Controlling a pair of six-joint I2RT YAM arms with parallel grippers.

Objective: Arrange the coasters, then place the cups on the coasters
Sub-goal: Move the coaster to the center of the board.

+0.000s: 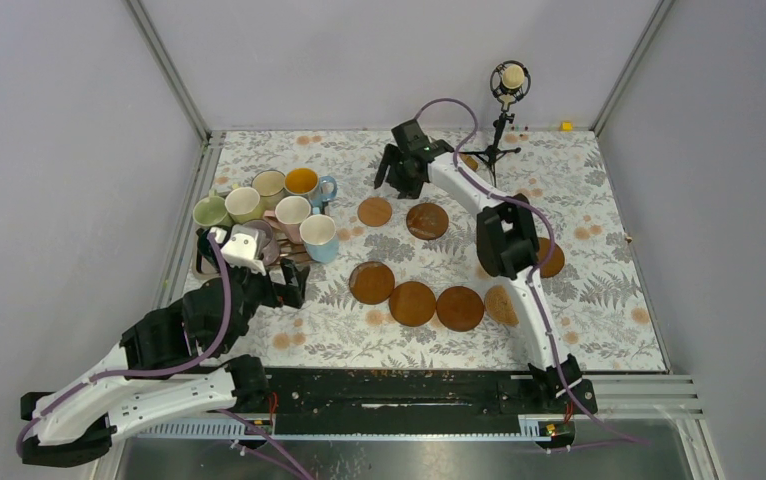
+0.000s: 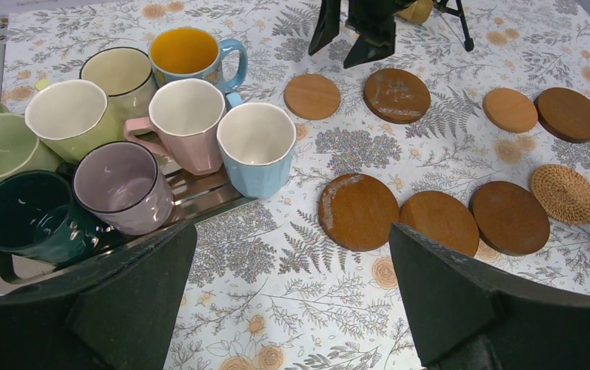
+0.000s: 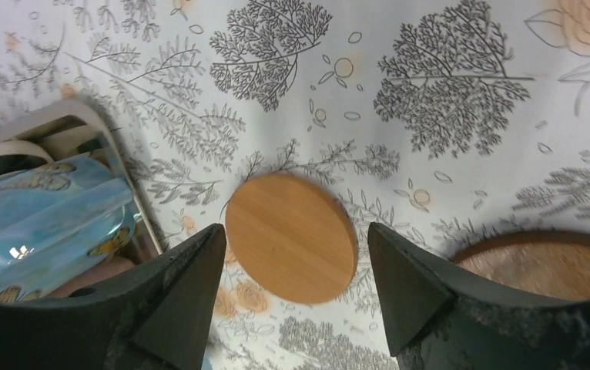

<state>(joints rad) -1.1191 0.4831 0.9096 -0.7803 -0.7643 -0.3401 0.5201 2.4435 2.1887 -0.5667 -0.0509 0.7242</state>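
Right end effector point(image 3: 296, 231) hovers near eight coasters point(image 2: 358, 210), eight cups point(image 2: 186, 116).

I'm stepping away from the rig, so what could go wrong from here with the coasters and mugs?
One: the cups stand packed on the tray, so the open left gripper may knock a neighbour taking one. Two: the near coasters lie nearly edge to edge, so mugs set there could crowd each other. Three: the open right gripper hangs over the tan coaster close to the blue patterned mug and might bump it.
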